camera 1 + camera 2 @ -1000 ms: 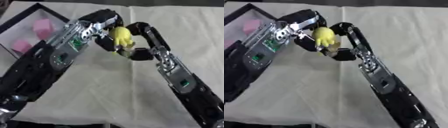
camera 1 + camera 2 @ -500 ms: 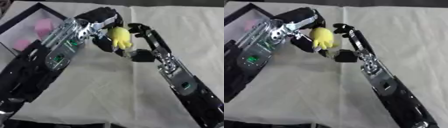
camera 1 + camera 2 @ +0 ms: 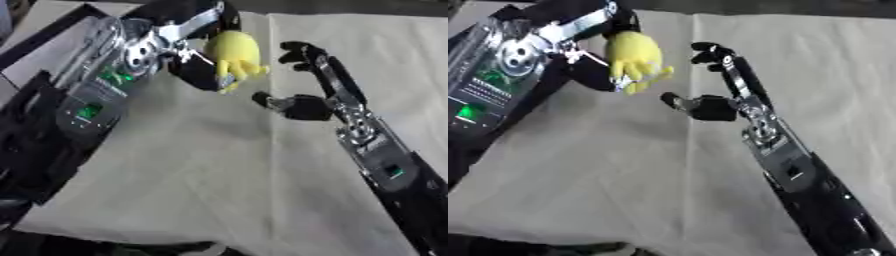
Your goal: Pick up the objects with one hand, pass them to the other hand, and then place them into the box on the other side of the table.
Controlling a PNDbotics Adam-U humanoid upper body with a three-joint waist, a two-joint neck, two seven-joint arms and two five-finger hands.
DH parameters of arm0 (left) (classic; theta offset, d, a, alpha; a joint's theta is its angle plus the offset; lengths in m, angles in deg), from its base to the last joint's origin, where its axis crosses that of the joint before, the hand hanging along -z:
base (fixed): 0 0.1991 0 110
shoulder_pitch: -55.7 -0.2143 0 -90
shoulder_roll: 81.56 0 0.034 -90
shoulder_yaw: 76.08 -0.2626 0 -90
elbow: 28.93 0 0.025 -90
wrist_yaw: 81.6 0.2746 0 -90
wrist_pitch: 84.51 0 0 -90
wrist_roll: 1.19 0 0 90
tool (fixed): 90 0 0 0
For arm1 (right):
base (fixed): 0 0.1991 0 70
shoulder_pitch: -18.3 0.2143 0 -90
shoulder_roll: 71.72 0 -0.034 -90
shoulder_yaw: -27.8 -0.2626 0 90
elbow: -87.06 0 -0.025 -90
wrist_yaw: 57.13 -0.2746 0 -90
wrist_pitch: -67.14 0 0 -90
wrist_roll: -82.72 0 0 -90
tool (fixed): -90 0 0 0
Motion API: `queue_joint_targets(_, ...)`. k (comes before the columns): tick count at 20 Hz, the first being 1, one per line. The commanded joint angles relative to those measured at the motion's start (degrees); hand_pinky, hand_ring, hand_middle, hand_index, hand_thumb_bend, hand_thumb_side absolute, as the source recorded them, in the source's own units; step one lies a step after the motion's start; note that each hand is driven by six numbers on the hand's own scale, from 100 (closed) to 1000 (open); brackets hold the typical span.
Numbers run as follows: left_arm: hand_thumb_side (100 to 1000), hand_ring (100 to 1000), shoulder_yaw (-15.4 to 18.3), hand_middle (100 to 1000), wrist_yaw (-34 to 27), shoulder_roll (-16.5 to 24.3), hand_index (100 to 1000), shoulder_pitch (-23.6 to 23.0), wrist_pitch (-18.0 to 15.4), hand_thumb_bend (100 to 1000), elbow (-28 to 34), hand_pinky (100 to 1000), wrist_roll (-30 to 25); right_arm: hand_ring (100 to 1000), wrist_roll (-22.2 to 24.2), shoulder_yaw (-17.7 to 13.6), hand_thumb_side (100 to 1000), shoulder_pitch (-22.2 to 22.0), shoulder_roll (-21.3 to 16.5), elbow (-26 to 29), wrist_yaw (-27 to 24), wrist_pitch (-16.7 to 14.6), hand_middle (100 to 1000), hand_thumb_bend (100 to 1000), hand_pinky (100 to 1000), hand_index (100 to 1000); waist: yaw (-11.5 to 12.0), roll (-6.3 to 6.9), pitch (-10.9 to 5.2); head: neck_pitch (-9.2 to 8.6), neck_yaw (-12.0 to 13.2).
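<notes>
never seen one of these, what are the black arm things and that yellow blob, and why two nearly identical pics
You are looking at a humanoid robot's two arms, seen from a camera in its own head looking down. The two pictures are that camera's left eye view and right eye view of the same moment, so they nearly match. The arm on the left ends in the left hand, whose fingers are curled round a yellow toy with small dangling legs. The right hand is open just beside the toy, not touching it. Below them lies a table under a pale cloth. At the far left edge shows part of a black-rimmed box.
</notes>
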Motion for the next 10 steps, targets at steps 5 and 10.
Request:
queue_joint_targets(5, 100, 552, 6.0, 470, -6.8, 6.0, 383, 0.5, 4.4, 132, 1.9, 662, 3.5, 835, 0.0, -1.7, 268, -0.4, -3.3, 3.2, -0.7, 0.7, 677, 659, 819, 851, -0.2, -0.31, -1.50, 0.32, 2.3)
queue_joint_targets(10, 100, 557, 7.6, 477, -9.4, 9.0, 383, 0.6, 4.6, 138, -0.8, 668, 6.2, 833, -0.5, -2.4, 230, -2.1, -4.2, 4.1, -0.5, 1.2, 674, 679, 818, 849, -0.4, -0.52, -1.27, 0.32, 3.1)
